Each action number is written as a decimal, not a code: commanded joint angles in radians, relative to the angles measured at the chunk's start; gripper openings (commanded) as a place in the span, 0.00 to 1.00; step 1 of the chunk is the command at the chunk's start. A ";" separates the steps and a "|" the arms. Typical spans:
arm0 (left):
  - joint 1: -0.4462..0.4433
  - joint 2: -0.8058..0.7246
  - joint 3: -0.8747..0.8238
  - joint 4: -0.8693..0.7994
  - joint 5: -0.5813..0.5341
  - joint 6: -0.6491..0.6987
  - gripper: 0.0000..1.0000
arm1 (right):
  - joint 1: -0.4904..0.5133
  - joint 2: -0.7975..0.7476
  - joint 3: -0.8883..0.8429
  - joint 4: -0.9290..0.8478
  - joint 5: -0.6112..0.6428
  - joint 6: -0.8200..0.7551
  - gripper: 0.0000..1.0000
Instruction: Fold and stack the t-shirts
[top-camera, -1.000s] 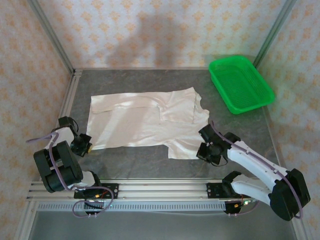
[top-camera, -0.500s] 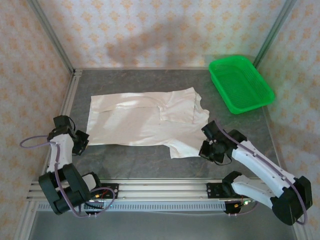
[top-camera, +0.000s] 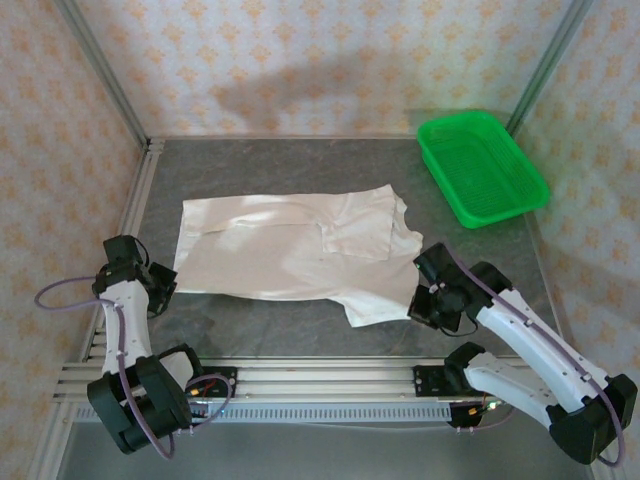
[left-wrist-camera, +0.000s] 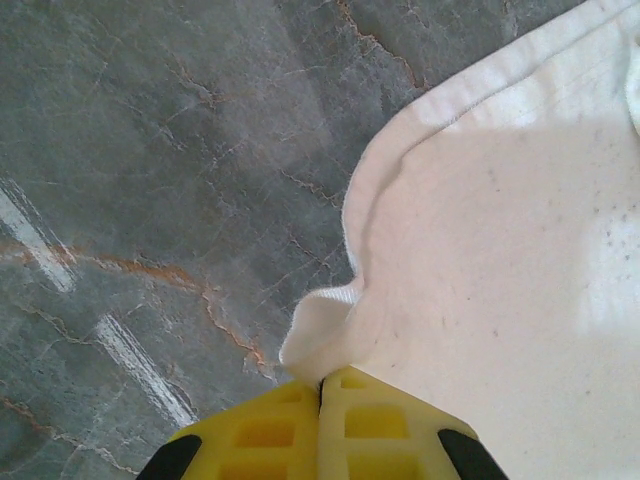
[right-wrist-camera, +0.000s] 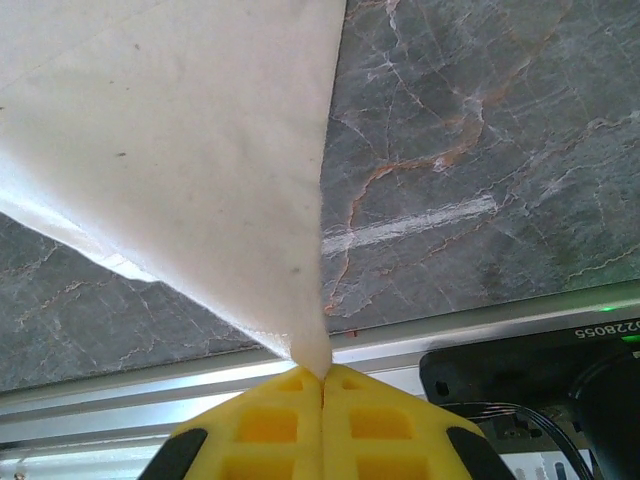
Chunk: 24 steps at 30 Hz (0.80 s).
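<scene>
Across the middle of the grey marbled table (top-camera: 300, 165) a white t-shirt (top-camera: 290, 255) lies spread out flat, its long hem edge to the left and its neck and sleeve end to the right, where part of the cloth is doubled over on itself. From where I stand, the left gripper (top-camera: 168, 288) is raised above the table at the shirt's near left corner. In the left wrist view its yellow fingers (left-wrist-camera: 270, 430) are pressed tight together, with a small bunched fold of the stitched hem pinched between them and the rest of the cloth lying on the table beyond. The right gripper (top-camera: 420, 302) is at the near right corner of the shirt, just beside the sleeve end. In the right wrist view its yellow fingers are likewise closed hard on a tip of cloth, and the fabric fans out from that pinch in a taut white sheet raised above the stone surface, with the aluminium rail (right-wrist-camera: 420, 345) at the table's near edge showing beneath it. A green plastic basket (top-camera: 480, 168) stands in the far right corner, well apart from the shirt and from both arms.
</scene>
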 joint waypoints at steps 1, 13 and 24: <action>0.000 -0.012 -0.007 -0.039 0.012 -0.015 0.00 | -0.007 0.030 0.063 -0.015 0.033 -0.034 0.00; 0.001 0.038 0.106 -0.047 0.012 0.020 0.00 | -0.037 0.337 0.308 0.036 0.119 -0.249 0.00; 0.000 0.159 0.180 -0.013 0.018 0.054 0.00 | -0.049 0.579 0.514 0.033 0.238 -0.401 0.00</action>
